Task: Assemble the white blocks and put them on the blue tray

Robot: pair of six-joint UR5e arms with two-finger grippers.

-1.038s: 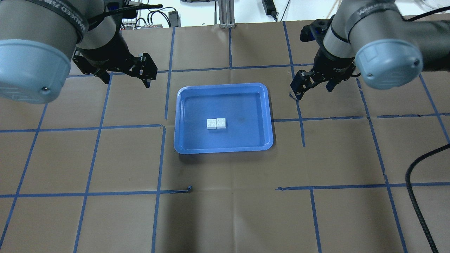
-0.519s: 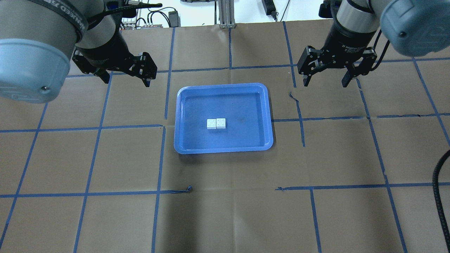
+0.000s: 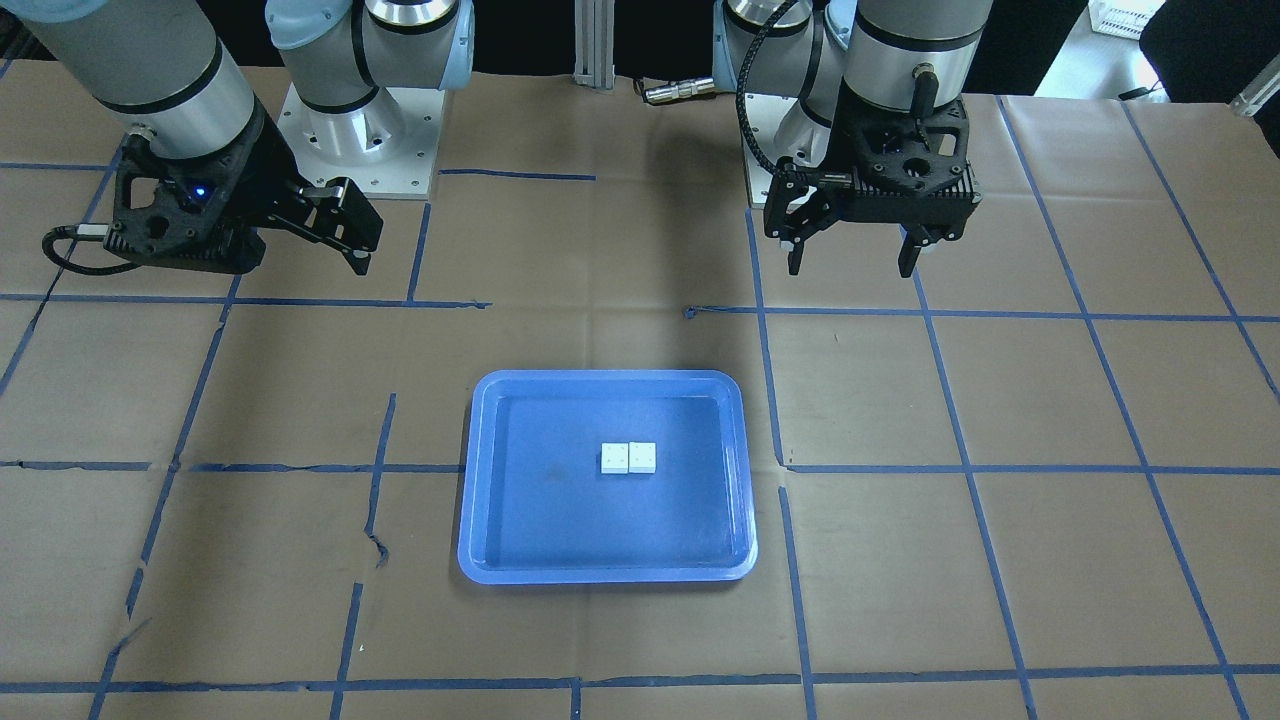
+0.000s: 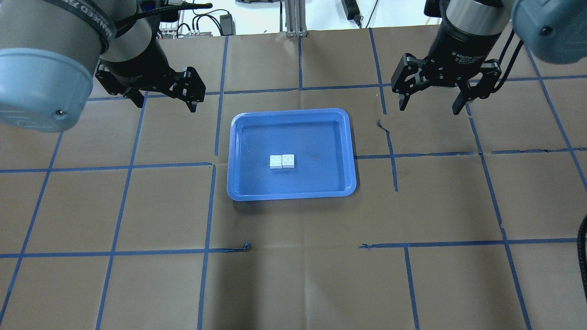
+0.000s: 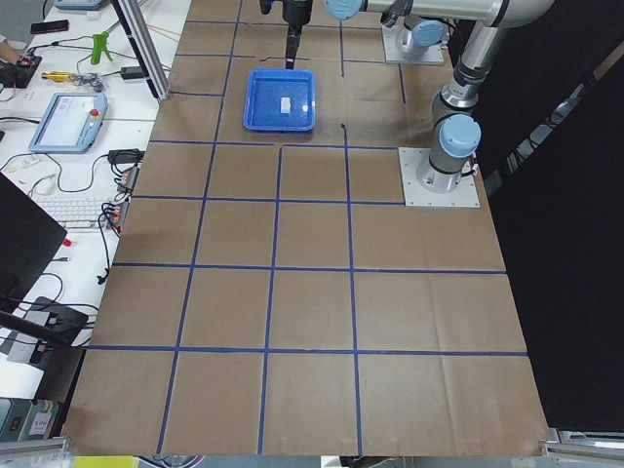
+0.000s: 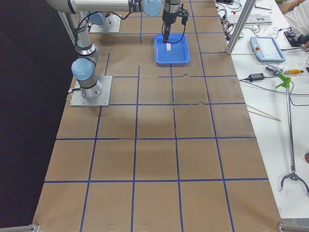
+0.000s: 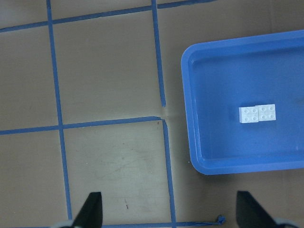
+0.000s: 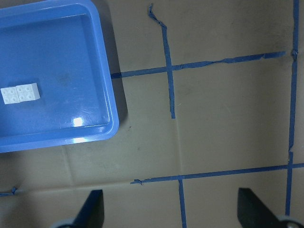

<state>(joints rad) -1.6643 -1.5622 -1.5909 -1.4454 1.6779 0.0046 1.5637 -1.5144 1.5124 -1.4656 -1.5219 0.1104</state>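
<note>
Two white blocks (image 4: 282, 161) sit side by side, touching, near the middle of the blue tray (image 4: 291, 111). They also show in the front view (image 3: 628, 457), the left wrist view (image 7: 257, 113) and the right wrist view (image 8: 19, 92). My left gripper (image 4: 166, 106) is open and empty, hovering off the tray's far left corner. My right gripper (image 4: 429, 109) is open and empty, hovering off the tray's far right corner. Both wrist views show the fingertips spread wide over bare paper, for the left gripper (image 7: 171, 211) and the right gripper (image 8: 173, 211).
Brown paper with a blue tape grid covers the table. A black cable (image 4: 582, 256) hangs at the right edge. The two arm bases (image 3: 350, 130) stand at the robot's side. A side desk with a keyboard and tools (image 5: 68, 107) runs along the table.
My right gripper has risen and turned so that both its fingers show. The left gripper, the blocks and the tray have not moved.
</note>
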